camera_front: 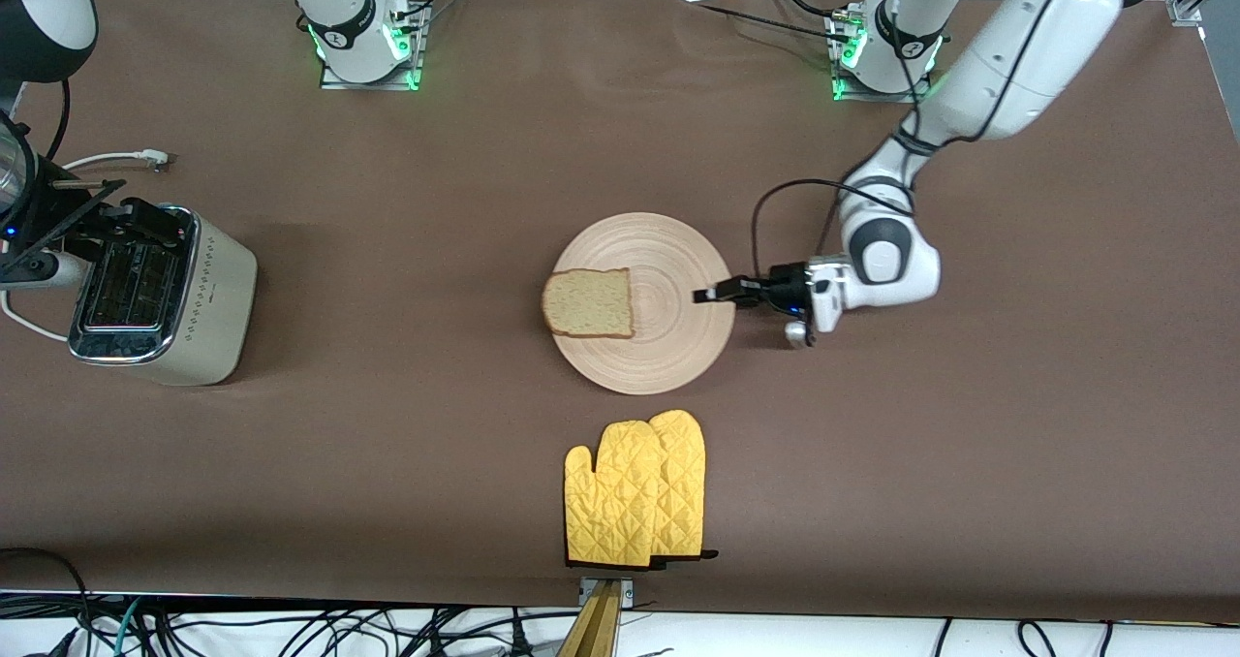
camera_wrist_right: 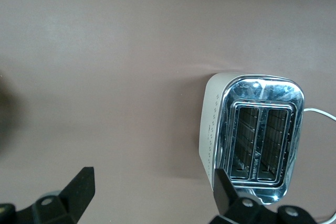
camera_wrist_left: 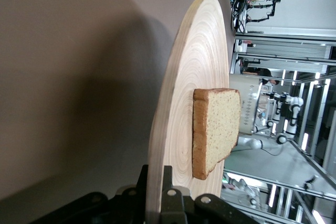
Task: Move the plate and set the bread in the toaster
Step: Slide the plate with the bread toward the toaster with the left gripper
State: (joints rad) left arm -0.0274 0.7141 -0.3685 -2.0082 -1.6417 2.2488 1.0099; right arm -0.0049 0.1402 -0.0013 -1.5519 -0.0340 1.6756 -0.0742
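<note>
The round beige wooden plate (camera_front: 668, 347) is held up over mid-table with the slice of bread (camera_front: 589, 302) on its part toward the right arm's end. My left gripper (camera_front: 715, 295) is shut on the plate's rim at the left arm's end. In the left wrist view the rim (camera_wrist_left: 173, 103) runs between the fingers (camera_wrist_left: 181, 182) of the left gripper (camera_wrist_left: 156, 177), with the bread (camera_wrist_left: 215, 129) lying on the plate. The cream toaster (camera_front: 184, 298) stands at the right arm's end. My right gripper (camera_front: 136, 221) hangs open over it, and the right wrist view shows that gripper (camera_wrist_right: 152, 184) above the toaster's empty slots (camera_wrist_right: 260, 140).
A pair of yellow oven mitts (camera_front: 635, 492) lies nearer the front camera than the plate, close to the table's front edge. The toaster's white cord (camera_front: 126, 158) trails on the brown table (camera_front: 387, 202) toward the right arm's base.
</note>
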